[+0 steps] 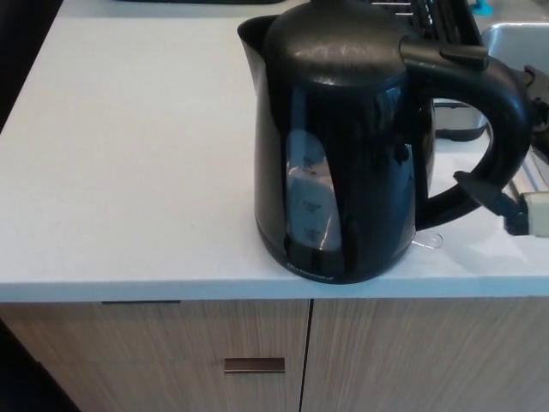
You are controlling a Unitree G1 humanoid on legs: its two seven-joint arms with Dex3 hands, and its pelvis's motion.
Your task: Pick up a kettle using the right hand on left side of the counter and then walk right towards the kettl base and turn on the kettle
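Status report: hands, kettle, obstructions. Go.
Right robot hand at the handle, fingers apart, no grip. Left robot hand not in view. Kettle upright on the counter. Nothing blocking the handle.

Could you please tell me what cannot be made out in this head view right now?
- Right hand: mostly cut off by the right edge; grip unclear.
- Left hand: out of view.
- Kettle far side: hidden by its own body.
- Sink: cropped at the edge.
- Kettle base: not visible.
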